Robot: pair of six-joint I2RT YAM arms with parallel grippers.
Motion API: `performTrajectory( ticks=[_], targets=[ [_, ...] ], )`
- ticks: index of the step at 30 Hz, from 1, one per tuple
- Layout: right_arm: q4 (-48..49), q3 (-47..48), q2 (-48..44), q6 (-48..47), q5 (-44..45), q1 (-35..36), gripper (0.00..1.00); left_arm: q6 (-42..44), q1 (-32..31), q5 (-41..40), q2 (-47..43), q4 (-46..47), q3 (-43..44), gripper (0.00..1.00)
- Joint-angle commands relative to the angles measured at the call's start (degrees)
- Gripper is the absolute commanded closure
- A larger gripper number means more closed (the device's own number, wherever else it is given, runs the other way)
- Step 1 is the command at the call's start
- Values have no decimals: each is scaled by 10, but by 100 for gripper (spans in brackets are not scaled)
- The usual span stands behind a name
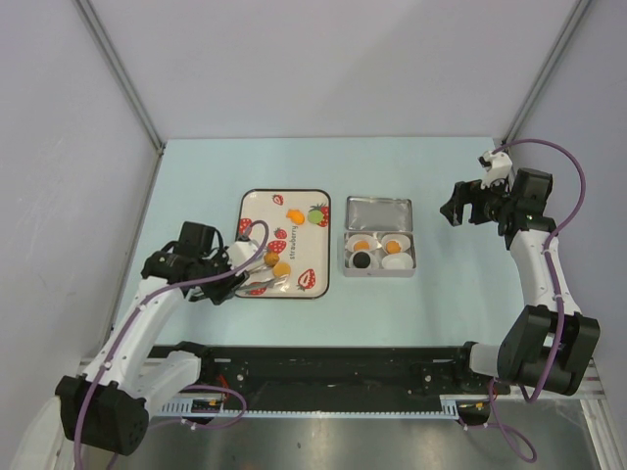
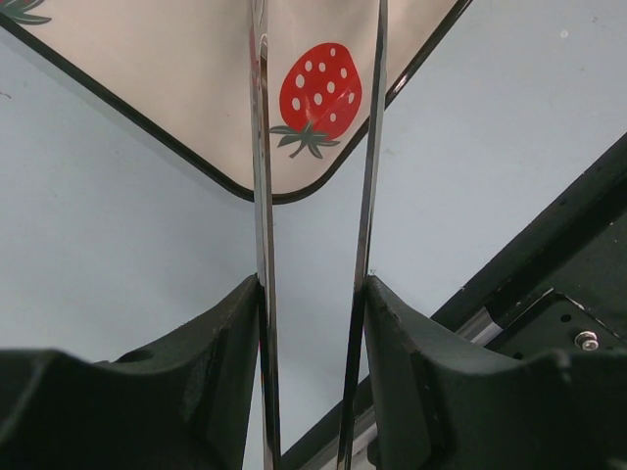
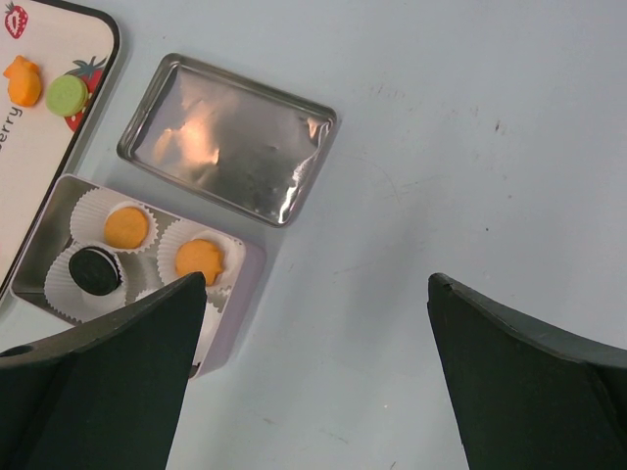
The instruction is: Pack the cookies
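Observation:
A metal tin (image 1: 380, 270) holds white paper cups with two orange cookies (image 1: 362, 245) (image 1: 395, 246) and a black cookie (image 1: 361, 259). The right wrist view shows the same orange ones (image 3: 126, 226) (image 3: 199, 258) and the black one (image 3: 95, 269). Two more orange cookies (image 1: 271, 258) (image 1: 282, 269) lie near the front of the strawberry tray (image 1: 257, 201). My left gripper (image 1: 235, 266) (image 2: 312, 284) is shut on metal tongs (image 2: 263, 196), whose tips reach toward those two. I cannot tell whether they grip one. My right gripper (image 1: 468, 206) (image 3: 318, 284) hangs open and empty, right of the tin.
The tin's lid (image 1: 378, 212) (image 3: 228, 137) lies flat just behind the tin. An orange piece (image 1: 294, 211) (image 3: 22, 80) and a green one (image 3: 68, 94) sit at the tray's far end. The black base rail (image 1: 333, 367) runs along the near edge.

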Motion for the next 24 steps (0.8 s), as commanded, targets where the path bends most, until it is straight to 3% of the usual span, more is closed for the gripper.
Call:
performTrajectory(
  ticks=[1,16,24],
  targets=[
    [3,0,-12,-10,2,-4,0,15,1,4,11,23,6,51],
    [2,1,-12,-10,0,-13,0,19,1,19,45,50,10,52],
    [1,1,-12,-10,-2,-14,0,22,1,19,42,49,8,61]
  ],
)
